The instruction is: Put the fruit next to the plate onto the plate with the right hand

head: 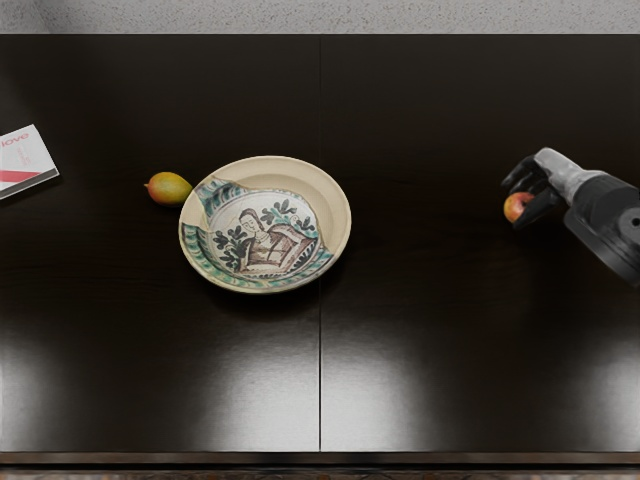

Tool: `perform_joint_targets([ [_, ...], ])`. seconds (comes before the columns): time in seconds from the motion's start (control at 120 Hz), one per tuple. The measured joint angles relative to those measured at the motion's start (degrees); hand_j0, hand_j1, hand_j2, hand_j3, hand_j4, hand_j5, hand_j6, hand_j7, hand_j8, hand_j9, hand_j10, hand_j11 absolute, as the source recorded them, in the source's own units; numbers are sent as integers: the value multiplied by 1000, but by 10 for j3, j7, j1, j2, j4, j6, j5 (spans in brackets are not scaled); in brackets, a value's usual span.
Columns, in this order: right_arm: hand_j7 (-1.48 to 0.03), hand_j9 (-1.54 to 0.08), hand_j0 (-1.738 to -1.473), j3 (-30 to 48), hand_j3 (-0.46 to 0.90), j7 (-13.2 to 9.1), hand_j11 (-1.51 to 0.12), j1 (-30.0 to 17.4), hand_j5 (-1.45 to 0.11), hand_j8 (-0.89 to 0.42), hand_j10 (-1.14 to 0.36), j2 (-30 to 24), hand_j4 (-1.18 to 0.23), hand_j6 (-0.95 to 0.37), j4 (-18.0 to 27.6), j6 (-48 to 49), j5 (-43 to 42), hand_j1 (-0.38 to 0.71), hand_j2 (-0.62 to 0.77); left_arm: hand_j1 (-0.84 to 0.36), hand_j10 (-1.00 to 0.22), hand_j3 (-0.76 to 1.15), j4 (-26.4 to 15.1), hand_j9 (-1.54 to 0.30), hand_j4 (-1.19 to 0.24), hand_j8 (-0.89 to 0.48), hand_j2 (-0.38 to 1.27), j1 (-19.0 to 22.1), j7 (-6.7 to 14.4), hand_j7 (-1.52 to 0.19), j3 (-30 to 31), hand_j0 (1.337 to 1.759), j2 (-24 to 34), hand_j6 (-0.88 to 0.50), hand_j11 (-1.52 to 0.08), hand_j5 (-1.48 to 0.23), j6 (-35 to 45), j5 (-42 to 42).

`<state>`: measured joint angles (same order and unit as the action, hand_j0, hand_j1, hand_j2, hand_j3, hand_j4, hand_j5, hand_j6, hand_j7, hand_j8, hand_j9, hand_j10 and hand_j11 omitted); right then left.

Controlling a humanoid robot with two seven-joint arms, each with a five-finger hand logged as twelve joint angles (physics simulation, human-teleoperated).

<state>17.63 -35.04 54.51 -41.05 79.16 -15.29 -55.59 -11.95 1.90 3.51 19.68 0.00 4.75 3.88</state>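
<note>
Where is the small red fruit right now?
In the head view the red fruit is far right, held in the right hand, well away from the plate.

open tabletop (430,250) lies between the robot hand (533,190) and the plate (336,198), with a mango (168,187) just beside its left rim.

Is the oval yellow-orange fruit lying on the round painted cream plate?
No, the oval yellow-orange fruit rests on the dark table, left of the round painted cream plate.
</note>
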Motion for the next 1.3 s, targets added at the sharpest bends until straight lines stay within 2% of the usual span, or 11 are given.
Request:
perform_joint_targets([
  [0.2, -851, -871, -1658, 2, 0, 0, -864, 27, -874, -462, -639, 1, -641, -601, 41, 0, 13, 255, 365, 69, -233, 0, 0, -304, -233, -233, 47, 0, 0, -304, 0, 1658, 0, -233, -304, -304, 0, 0],
  [0.35, -856, -873, -1658, 9, 0, 0, -866, 37, -882, -457, -635, 24, -642, -596, 56, 0, 16, 269, 395, 69, -233, 0, 0, -304, -233, -233, 47, 0, 0, -304, 0, 1658, 0, -233, -304, -304, 0, 0],
  [0.7, -860, -878, -1658, 11, 1, 0, -866, 50, -903, -427, -600, 92, -634, -565, 61, 0, 17, 306, 424, 69, -233, 0, 0, -303, -233, -233, 46, 0, 0, -303, 0, 1658, 0, -233, -303, -303, 0, 0],
  [0.75, -861, -875, -1658, 11, 0, -1, -863, 52, -903, -419, -593, 100, -634, -555, 61, -1, 17, 324, 471, 69, -233, 0, 0, -303, -233, -233, 46, 0, 0, -303, 0, 1658, 0, -233, -303, -303, 0, 0],
  [1.3, -861, -868, -1658, 11, 0, 0, -860, 69, -898, -428, -603, 196, -639, -563, 60, -6, 9, 319, 459, 69, -233, 0, 0, -303, -233, -233, 46, 0, 0, -303, 0, 1658, 0, -233, -303, -303, 0, 0],
])
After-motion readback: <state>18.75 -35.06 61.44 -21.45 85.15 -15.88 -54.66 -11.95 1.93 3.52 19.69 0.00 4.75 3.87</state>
